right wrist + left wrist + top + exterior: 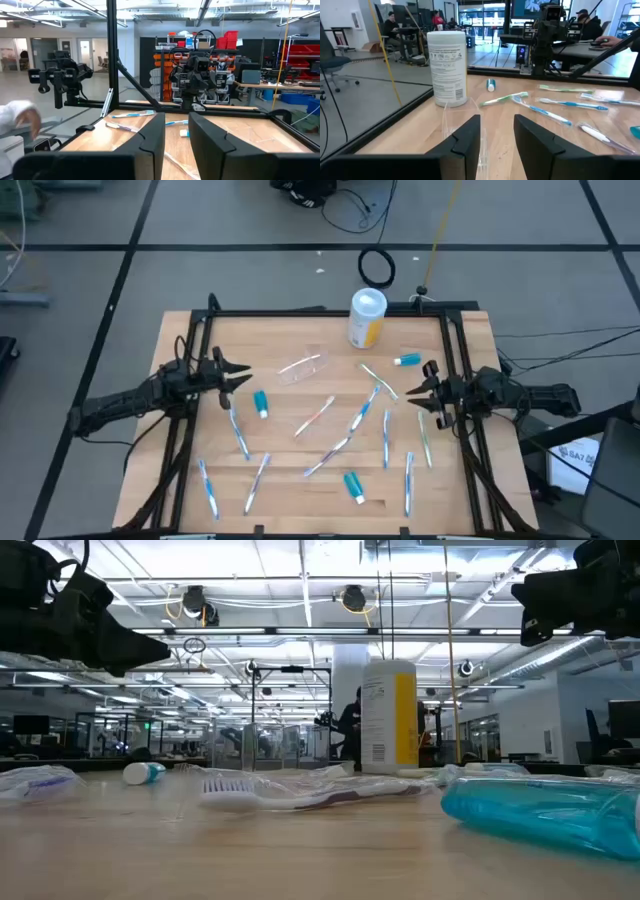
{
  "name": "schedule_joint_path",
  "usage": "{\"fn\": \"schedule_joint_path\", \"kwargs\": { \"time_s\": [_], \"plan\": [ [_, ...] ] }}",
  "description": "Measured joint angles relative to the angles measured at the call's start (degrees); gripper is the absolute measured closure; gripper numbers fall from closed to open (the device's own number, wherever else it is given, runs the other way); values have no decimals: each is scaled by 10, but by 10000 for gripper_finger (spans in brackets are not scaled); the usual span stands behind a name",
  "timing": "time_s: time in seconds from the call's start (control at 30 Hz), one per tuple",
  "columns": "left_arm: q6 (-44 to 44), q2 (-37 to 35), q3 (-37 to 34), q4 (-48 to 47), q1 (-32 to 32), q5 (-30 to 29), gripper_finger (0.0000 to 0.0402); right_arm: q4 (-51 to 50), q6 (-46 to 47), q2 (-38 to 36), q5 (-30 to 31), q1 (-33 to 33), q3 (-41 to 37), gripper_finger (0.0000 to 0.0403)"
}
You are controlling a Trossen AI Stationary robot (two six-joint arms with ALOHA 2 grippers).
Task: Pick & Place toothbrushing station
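The yellow canister carries small print too fine to read. Both pincers hover empty, left pincer and right pincer each parted narrowly. The clear cup lies tipped mid-counter, toothbrushes scattered around.

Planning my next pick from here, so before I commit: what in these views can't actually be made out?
- Small clear plastic cup: lies on its side; high view too small to show its mouth; left gripper finger hides part of it in the left wrist view.
- Teal toothpaste tube: cut off by the low view's right edge.
- Thin pale toothbrushes: bristle ends too small in the high view.
- Right gripper: empty, open.
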Motion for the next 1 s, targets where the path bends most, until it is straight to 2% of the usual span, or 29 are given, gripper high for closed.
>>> {"fn": "schedule_joint_path", "kwargs": {
  "time_s": [0.8,1.0],
  "plan": [
    [0,0,0,2,0,0,277,3,0,0,0,0,0,326],
    [0,0,0,3,0,0,277,16,-47,0,0,0,0,326]
  ]
}}
